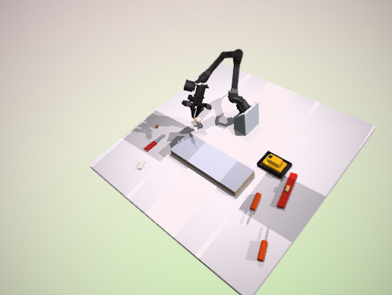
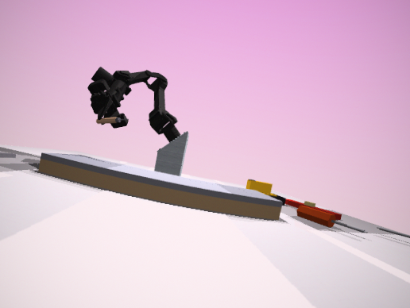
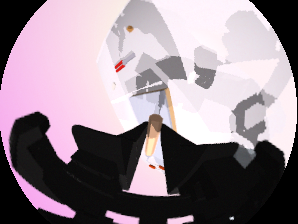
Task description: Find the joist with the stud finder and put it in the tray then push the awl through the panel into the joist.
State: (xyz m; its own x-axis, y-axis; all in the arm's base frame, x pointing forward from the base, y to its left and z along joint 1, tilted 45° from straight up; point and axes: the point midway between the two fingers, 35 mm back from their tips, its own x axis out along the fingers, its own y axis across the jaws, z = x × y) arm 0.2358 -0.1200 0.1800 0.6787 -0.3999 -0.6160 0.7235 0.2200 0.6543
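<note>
My gripper (image 1: pixel 194 117) (image 3: pixel 153 125) is shut on the awl (image 1: pixel 197 120) (image 2: pixel 106 120) (image 3: pixel 150 145), holding it by its tan wooden handle. In the exterior view the awl lies nearly level in the air, not upright. It is beyond the left end of the floor panel (image 1: pixel 216 160) (image 2: pixel 159 179) (image 3: pixel 141 105), above the surface. The panel is a grey-topped slab with tan sides. The yellow stud finder (image 1: pixel 274 161) (image 2: pixel 259 186) sits in the black tray (image 1: pixel 281 175) (image 2: pixel 280 199) beyond the panel's right end. The joist is hidden. I cannot tell any hole in the panel.
A red level (image 1: pixel 282 200) lies beside the tray. Two orange-handled screwdrivers (image 1: pixel 255 201) (image 1: pixel 262 251) lie near the right edge. A red-handled tool (image 1: pixel 150 146) (image 3: pixel 120 66), a small white block (image 1: pixel 141 165) and a small brown piece (image 1: pixel 156 126) (image 3: pixel 130 29) lie left of the panel.
</note>
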